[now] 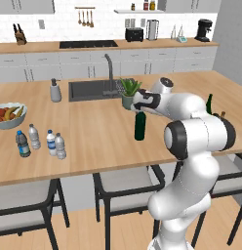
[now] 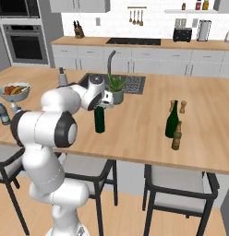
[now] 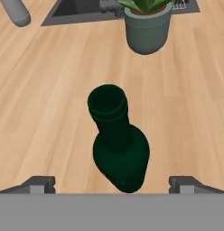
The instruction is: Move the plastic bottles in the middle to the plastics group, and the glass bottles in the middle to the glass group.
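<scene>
From my remote station, I see the gripper point(image 3: 112, 182) poised directly above the dark green wine bottle point(image 1: 139, 126), its fingers spread to their widest and holding nothing, one tip on either side of the bottle's open mouth. The bottle stands upright mid-counter, near a potted plant point(image 2: 117, 89) by the sink point(image 1: 91, 89). At the counter's left, four small plastic bottles point(image 1: 39, 142) stand clustered beside a fruit bowl point(image 1: 9, 115); their blue labels are too small to read. At the right, a brighter green wine bottle point(image 2: 171, 120) and one amber beer bottle point(image 2: 176, 136) stand together, two wooden shakers point(image 2: 183, 107) behind them.
</scene>
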Controlling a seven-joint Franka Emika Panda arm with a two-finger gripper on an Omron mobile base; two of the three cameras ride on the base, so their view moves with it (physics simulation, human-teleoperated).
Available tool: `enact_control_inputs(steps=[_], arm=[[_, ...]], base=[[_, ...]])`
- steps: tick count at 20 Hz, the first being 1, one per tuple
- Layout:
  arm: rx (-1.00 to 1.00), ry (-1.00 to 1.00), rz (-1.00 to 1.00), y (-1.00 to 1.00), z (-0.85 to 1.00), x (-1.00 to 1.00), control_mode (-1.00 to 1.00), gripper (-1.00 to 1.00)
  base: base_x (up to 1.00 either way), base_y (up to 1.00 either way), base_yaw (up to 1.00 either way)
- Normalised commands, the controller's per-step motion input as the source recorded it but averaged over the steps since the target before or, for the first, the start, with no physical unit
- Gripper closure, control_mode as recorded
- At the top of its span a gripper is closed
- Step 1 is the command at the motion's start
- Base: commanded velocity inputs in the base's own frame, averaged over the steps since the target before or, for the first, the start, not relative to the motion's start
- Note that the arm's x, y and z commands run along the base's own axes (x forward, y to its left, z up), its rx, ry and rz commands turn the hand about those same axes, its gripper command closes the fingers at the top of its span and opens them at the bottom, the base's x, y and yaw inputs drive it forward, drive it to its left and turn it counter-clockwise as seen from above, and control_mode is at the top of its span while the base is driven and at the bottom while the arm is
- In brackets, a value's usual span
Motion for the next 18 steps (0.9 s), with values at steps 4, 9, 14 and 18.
enact_control_inputs(steps=[4, 9, 14, 18], arm=[[0.00, -0.02, 0.00, 0.01, -0.06, 0.15, -1.00, -1.00], [0.00, 0.00, 0.00, 0.03, -0.06, 0.14, -1.00, -1.00], [0.00, 0.00, 0.00, 0.05, -0.08, 0.13, -1.00, -1.00], [0.00, -0.01, 0.00, 0.03, -0.09, 0.12, -1.00, -1.00]], base=[[0.00, 0.00, 0.00], [0.00, 0.00, 0.00], [0.00, 0.00, 0.00], [0.00, 0.00, 0.00]])
